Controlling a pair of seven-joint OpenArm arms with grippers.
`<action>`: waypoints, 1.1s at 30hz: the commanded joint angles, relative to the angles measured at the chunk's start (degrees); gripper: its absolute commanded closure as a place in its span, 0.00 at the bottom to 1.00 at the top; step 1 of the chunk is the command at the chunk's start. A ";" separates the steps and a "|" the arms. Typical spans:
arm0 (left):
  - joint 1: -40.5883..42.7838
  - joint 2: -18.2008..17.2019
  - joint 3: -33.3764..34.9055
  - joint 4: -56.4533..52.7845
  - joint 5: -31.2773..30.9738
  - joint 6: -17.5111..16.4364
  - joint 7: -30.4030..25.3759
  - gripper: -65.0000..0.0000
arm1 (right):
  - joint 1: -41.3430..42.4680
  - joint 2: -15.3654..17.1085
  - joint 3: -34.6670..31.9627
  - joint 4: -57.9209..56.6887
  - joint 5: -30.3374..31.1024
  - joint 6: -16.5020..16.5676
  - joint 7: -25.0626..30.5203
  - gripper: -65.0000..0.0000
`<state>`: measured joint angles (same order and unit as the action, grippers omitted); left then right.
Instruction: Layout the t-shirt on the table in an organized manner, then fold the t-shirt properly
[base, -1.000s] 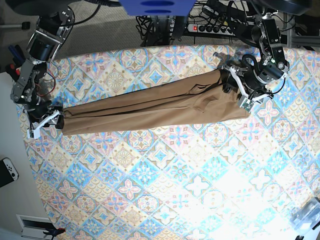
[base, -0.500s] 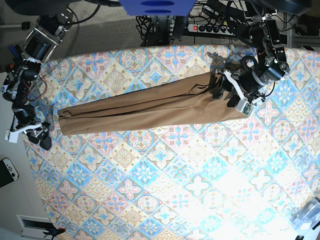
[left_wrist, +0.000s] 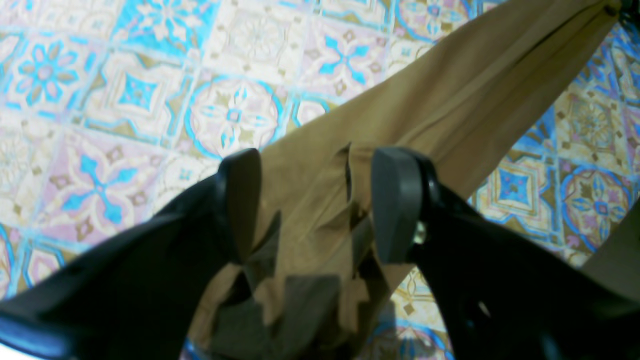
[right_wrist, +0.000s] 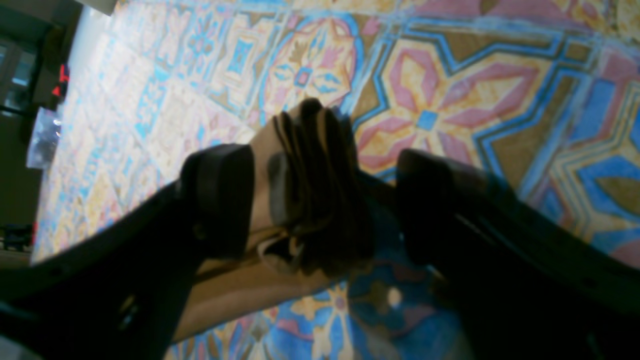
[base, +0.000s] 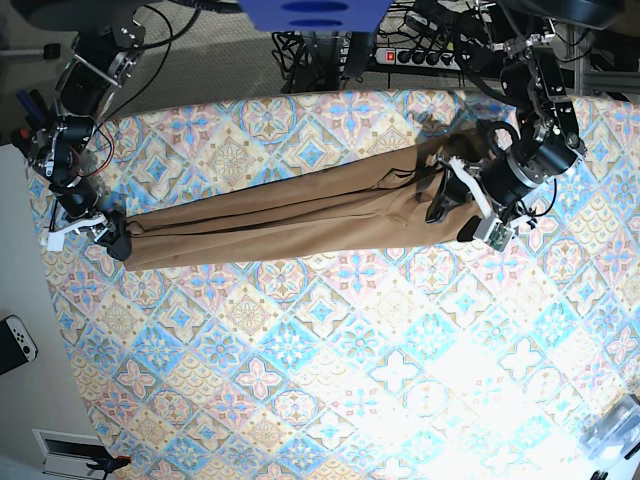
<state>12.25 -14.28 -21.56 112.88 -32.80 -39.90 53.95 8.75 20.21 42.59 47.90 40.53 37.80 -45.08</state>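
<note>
The tan-brown t-shirt (base: 300, 210) lies stretched in a long narrow band across the far half of the table (base: 330, 350). My left gripper (base: 452, 212) is at the shirt's right end. In the left wrist view the left gripper (left_wrist: 315, 200) is open, with its fingers either side of creased cloth (left_wrist: 450, 100). My right gripper (base: 112, 240) is at the shirt's left end. In the right wrist view the right gripper (right_wrist: 325, 205) is open, with the bunched shirt edge (right_wrist: 305, 165) between its fingers, close to the left one.
A power strip (base: 420, 55) and cables lie beyond the table's far edge. A white game controller (base: 18, 340) sits off the table's left side. A clear plastic item (base: 615, 430) is at the bottom right corner.
The right gripper swung away off the table's left edge, then came back to the shirt's left end. The left gripper moved up and sideways over the shirt's right end.
</note>
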 joint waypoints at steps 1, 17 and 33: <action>-0.51 -0.27 -0.28 1.10 -1.01 -0.10 -1.25 0.46 | 0.96 1.02 -0.08 0.50 0.74 0.40 -0.24 0.34; -0.60 -0.53 -0.28 1.01 -0.74 -0.10 -1.25 0.47 | 0.61 -4.51 -5.27 0.85 0.57 0.40 -4.11 0.34; -0.43 -0.44 -0.28 0.92 -0.65 -0.10 -1.25 0.47 | 2.98 -2.49 -5.27 3.66 -6.64 0.04 -9.47 1.00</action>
<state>12.14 -14.28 -21.56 112.88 -32.58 -39.90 54.06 10.74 16.43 37.41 50.87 34.79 38.13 -53.60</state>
